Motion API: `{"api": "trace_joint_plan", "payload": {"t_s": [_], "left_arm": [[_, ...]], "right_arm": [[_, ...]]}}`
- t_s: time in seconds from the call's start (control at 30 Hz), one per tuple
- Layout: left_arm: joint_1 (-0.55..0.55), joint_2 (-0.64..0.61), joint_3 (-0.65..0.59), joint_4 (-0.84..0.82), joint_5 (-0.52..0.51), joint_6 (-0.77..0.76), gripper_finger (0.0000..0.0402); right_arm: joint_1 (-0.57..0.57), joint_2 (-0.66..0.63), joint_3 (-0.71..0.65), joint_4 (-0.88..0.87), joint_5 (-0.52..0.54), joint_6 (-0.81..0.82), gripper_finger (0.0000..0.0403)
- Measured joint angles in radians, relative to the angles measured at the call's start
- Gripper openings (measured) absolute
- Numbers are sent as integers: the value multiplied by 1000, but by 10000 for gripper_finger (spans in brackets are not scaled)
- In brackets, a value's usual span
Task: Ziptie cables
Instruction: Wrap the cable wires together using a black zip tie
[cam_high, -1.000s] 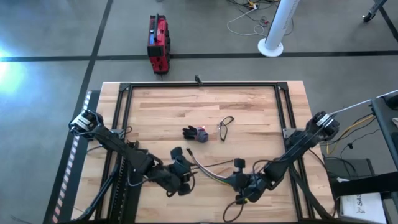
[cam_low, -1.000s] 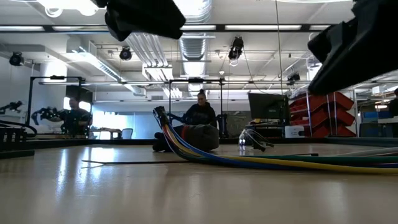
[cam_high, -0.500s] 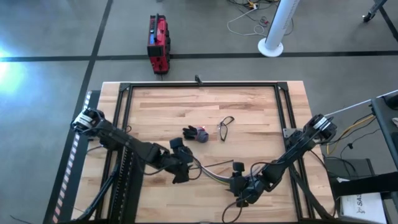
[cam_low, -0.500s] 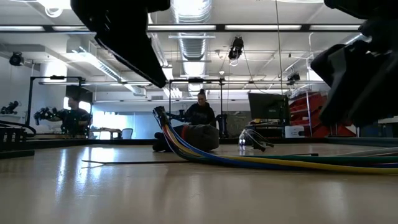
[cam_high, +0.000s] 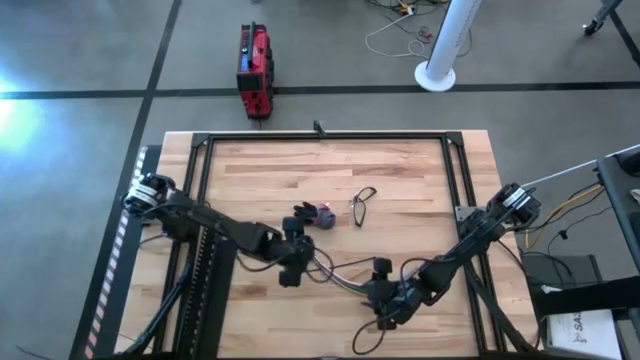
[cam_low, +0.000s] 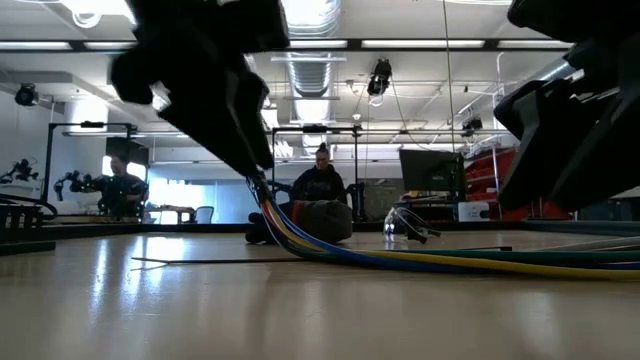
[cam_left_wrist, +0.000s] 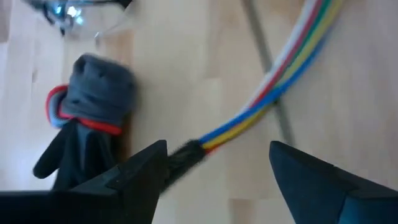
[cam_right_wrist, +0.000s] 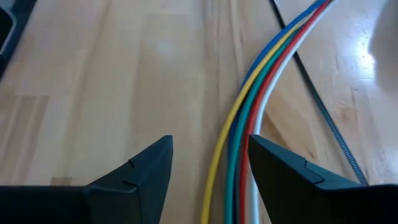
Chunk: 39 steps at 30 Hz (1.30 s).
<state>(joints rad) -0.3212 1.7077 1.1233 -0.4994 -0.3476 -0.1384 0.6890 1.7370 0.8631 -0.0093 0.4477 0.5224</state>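
High view: left gripper has moved up the table from a second ago to hang over the near end of the cables, while the right gripper stays at their other end; a grab looks close. Left wrist view: fingers apart, cables' black-sleeved end between them, glove beside. Right wrist view: fingers apart astride the cables, ziptie under them, nothing bound yet.

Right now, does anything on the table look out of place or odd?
Nothing damaged or spilled. A glove and glasses lie beyond the cables and have no evident part in ziptying; the ziptie lies loose under the cables.
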Motion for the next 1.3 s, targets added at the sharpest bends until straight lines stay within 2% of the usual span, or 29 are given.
{"api": "trace_joint_plan", "payload": {"t_s": [0.3, 0.53, 0.83, 1.07, 1.3], "left_arm": [[29, 88, 5, -6, -1, 151, 256], [29, 102, 7, -3, -32, 205, 239], [31, 100, 93, -17, -35, 253, 211], [58, 158, 93, -25, 46, 216, 199], [54, 229, 96, -25, 53, 260, 189]], "right_arm": [[-5, 0, 0, -1, -1, -10, 200], [-42, -5, 0, -18, -8, -36, 200], [-49, -117, 0, -146, 8, -75, 201], [-103, -132, -6, -240, 14, -157, 199], [-214, -131, -26, -243, -120, -183, 180]]}}
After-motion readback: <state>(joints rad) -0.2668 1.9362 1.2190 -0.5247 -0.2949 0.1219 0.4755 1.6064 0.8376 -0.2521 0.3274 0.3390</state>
